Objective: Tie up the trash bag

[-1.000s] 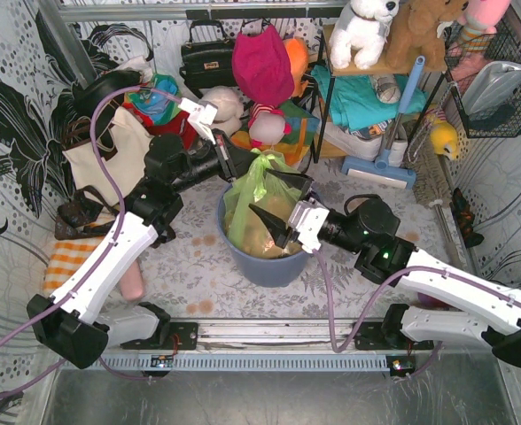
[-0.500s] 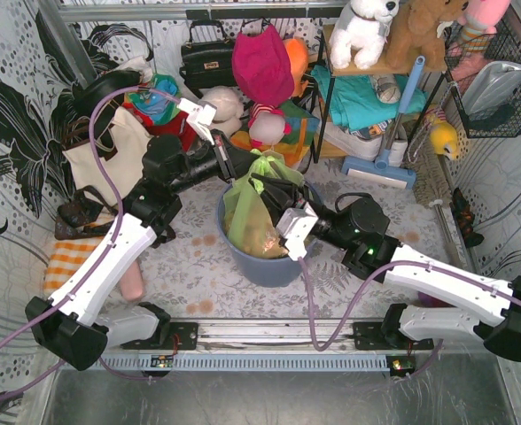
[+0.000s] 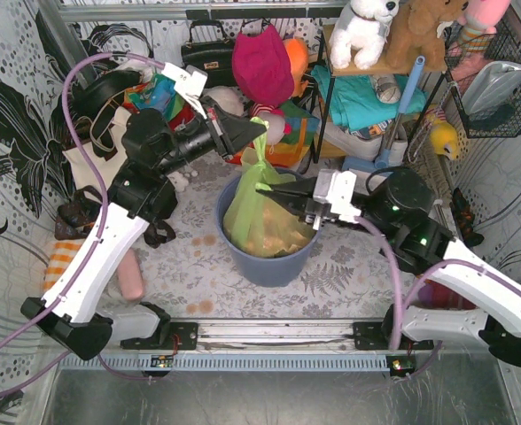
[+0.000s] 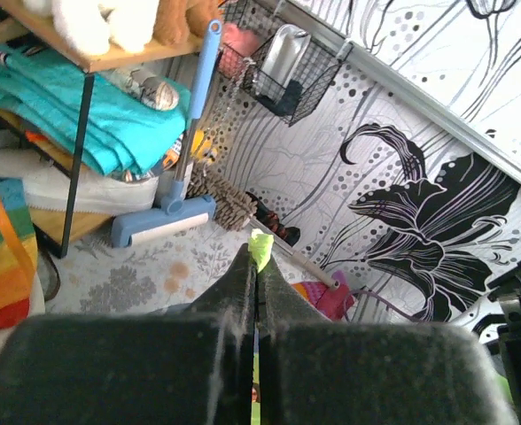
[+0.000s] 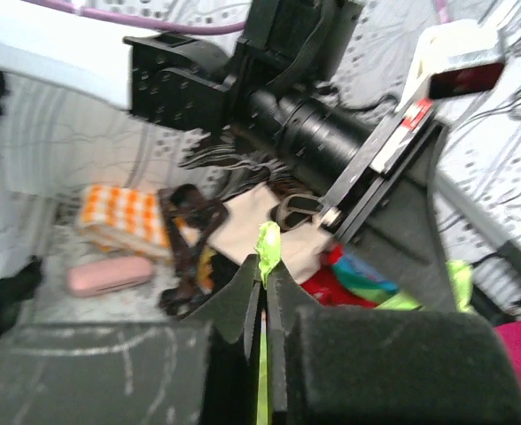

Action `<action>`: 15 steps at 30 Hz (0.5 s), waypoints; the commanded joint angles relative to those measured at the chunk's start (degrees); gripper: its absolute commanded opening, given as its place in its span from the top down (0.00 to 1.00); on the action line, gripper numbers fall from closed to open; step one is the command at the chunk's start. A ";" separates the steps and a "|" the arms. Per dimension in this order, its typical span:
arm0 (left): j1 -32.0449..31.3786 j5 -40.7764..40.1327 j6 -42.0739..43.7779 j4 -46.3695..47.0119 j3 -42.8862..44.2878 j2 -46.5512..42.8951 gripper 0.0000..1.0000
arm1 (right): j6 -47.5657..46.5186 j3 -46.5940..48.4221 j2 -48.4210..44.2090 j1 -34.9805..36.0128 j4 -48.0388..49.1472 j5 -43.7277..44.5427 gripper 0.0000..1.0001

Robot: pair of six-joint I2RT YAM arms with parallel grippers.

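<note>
Here the trash bag point(image 3: 253, 208) sits in the blue bin point(image 3: 271, 266) on the table point(image 3: 190, 258). The left pincer point(image 3: 259, 133) clamps one green ear up high; the right pincer point(image 3: 272, 189) clamps another at about the same height, probably to hold both strands taut and apart for knotting.

**Green film pinched at the fingertips**

The left gripper point(image 4: 253, 266) has its dark jaws pressed together on a thin strip of the trash bag point(image 4: 260, 242) (only a light-green tip pokes out past them). Beyond, a blue-handled mop point(image 4: 169, 221) leans against a wooden shelf point(image 4: 128, 55) holding a teal towel point(image 4: 74, 119).
</note>
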 commanded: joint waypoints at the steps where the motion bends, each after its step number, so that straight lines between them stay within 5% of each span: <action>1: 0.37 -1.97 3.00 1.25 0.81 2.07 1.00 | 14.55 -0.29 -4.11 0.46 -10.33 -10.08 1.00; 8: 0.45 -8.11 4.60 3.21 -10.81 1.17 1.00 | 32.79 -23.41 -13.12 0.62 1.80 -13.84 1.00; 15: 0.62 -22.47 8.15 -1.04 -9.11 5.54 1.00 | 40.98 -31.80 -17.78 1.86 3.18 -18.62 1.00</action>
